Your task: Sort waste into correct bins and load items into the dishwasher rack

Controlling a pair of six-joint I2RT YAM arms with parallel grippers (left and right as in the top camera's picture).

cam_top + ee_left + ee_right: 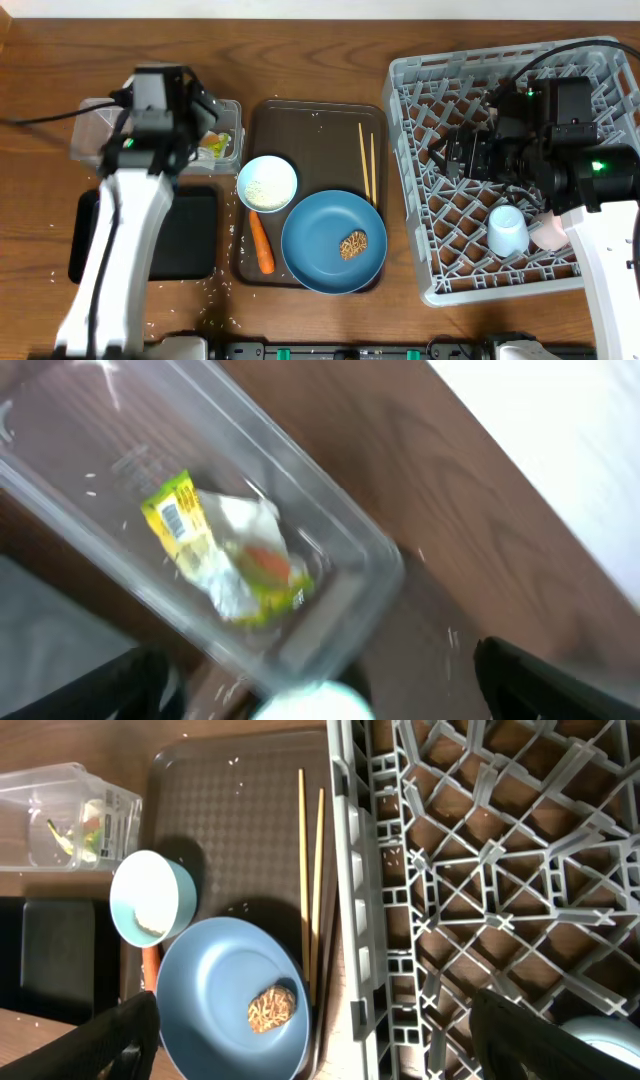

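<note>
Brown wooden desk (320, 30) carries everything. Left jaws stand wide apart over the right end of the clear tub (330, 520), and nothing is between them. Directly below them, inside the tub, lies the crumpled yellow-green wrapper (220, 555), resting on the tub's floor close to its end wall. Toward the left arm's base from these jaws sits the black tray (195, 235), partly hidden under that arm. Loose rice grains (215, 290) are scattered on the desk beside that tray.

Right jaws are likewise spread wide and hold nothing. They hover over the left-middle part of the grey rack (420, 80). Behind them, toward the right arm's base, a light-blue cup (508, 230) sits in the rack with a pink cup (550, 235) just beside it, partly covered by the arm.

Past the rack's left wall from these jaws lies the brown tray (240, 830). On it the two chopsticks (310, 870) lie side by side, nearest the rack and parallel to its wall. The blue plate (210, 1010) carries the brown lump (272, 1008), and its rim reaches the chopsticks' lower ends. Farther from the jaws, the light-blue bowl (150, 900) stands just beside the plate. The carrot (150, 965) lies below the bowl, against the plate's far edge.
</note>
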